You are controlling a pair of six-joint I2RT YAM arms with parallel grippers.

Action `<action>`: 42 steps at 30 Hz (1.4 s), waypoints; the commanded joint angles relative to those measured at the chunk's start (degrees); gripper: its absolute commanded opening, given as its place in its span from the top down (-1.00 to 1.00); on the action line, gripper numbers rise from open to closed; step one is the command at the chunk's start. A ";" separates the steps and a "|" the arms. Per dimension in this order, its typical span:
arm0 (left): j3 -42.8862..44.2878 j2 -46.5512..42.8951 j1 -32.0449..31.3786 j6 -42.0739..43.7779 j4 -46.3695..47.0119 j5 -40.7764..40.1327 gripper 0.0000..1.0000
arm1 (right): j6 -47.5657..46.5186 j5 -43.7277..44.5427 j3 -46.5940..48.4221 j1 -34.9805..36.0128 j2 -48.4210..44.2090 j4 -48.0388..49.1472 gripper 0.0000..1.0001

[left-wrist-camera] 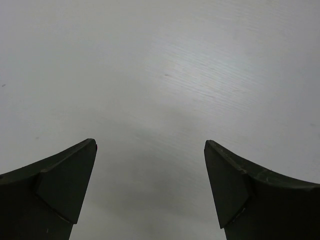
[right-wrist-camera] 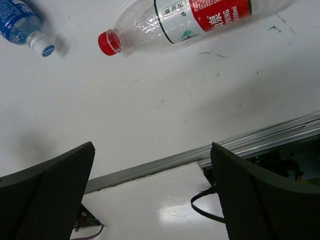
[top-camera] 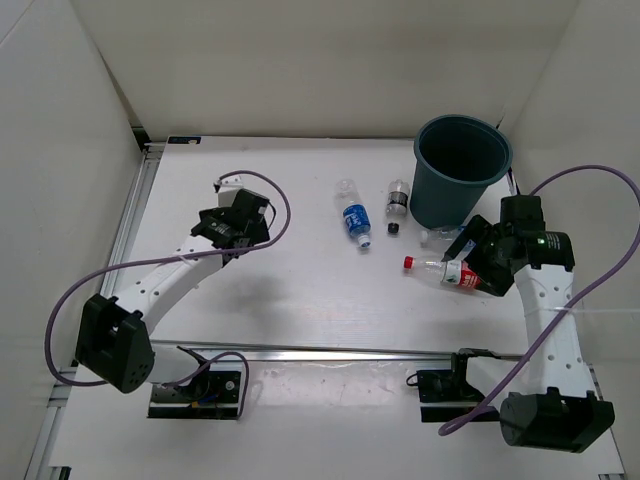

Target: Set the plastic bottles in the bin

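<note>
My right fingers [right-wrist-camera: 50, 195], like my left fingers [left-wrist-camera: 45, 195], hung spread and empty; I reckoned the red-capped bottle [right-wrist-camera: 197, 19] wanted straddling first, then the bin [top-camera: 450, 200].

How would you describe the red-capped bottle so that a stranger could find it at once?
Find the big dark teal bin at the far right of the white table. Just in front of it, nearer the arms, a clear bottle lies on its side. Only it has a red cap and red label, unlike the blue-label bottle and the dark-label bottle further left.
</note>
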 commanded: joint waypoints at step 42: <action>61.28 59.24 2.58 1.34 10.40 61.73 -1.00 | -6.75 7.67 0.07 3.82 -0.90 2.27 -1.00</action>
